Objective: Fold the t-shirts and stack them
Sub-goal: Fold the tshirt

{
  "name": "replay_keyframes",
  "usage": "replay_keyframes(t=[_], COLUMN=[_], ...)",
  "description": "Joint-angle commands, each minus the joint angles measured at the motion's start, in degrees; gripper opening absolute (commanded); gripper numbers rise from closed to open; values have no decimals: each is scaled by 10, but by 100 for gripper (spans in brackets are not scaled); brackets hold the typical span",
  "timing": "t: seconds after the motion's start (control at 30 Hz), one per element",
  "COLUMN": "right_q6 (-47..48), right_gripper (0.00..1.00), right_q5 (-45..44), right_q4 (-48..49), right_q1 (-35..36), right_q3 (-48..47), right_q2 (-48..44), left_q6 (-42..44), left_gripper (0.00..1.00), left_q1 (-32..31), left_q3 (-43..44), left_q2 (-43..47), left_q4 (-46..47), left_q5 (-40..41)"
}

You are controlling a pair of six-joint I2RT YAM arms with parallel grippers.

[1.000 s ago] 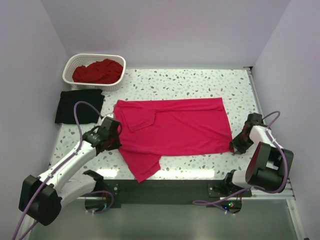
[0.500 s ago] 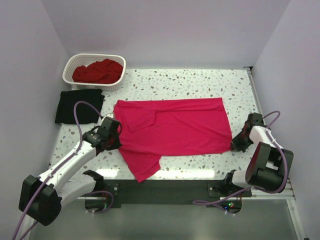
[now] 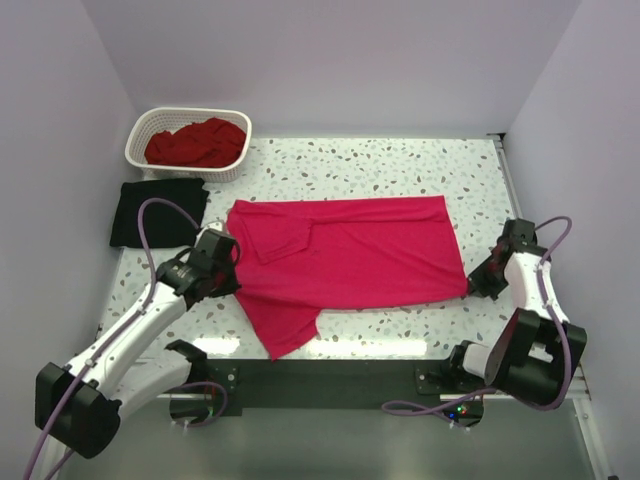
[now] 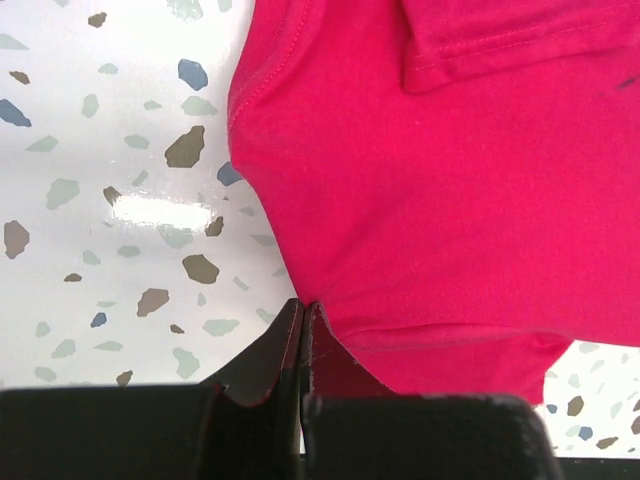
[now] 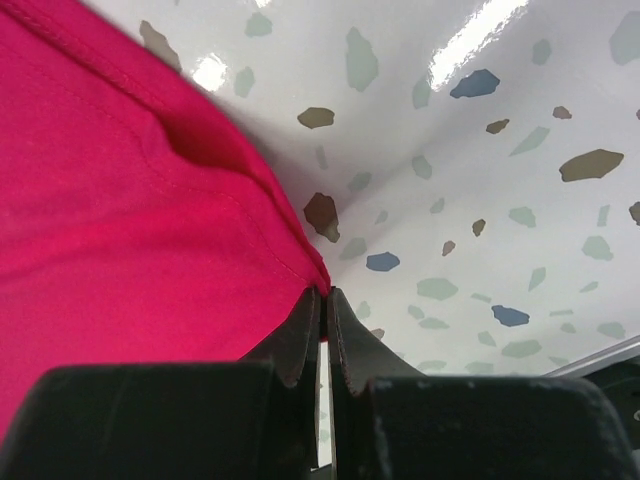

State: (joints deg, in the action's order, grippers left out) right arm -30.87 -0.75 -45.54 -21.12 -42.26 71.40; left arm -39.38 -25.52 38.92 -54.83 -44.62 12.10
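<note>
Pinching the soft fabric edge beside a sleeve, the left gripper (image 4: 302, 312) is closed tight on the bright pinkish-red t-shirt (image 3: 350, 250), which lies partly folded on the glossy speckled table (image 3: 400, 165), while the right gripper (image 5: 322, 298) is clamped on its hemmed right corner.

Hem of pink t-shirt (image 4: 450, 200) inside fingers (image 4: 262, 355)
</note>
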Motion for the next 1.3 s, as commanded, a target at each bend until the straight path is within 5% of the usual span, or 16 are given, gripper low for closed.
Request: replay_keyframes(t=[0.0,0.37,0.7,1.27], right_q6=[4,35,11,3], right_gripper=[0,0,0,0], right_q5=[-16,6,75,23], right_q4=[-46,-35,35,108], right_q1=[-5,-4,-2,60], right_q3=[-27,-63,-123,-274], right_q2=[-30,-56,66,255], left_q6=[9,26,86,110], left_gripper=[0,0,0,0], left_q1=[4,26,128,163], left_q3=[34,80,106,210], left_q2=[22,-4,-106,-271], left_q4=[-39,-59,18,67], left_q5=[6,-2,-102,-84])
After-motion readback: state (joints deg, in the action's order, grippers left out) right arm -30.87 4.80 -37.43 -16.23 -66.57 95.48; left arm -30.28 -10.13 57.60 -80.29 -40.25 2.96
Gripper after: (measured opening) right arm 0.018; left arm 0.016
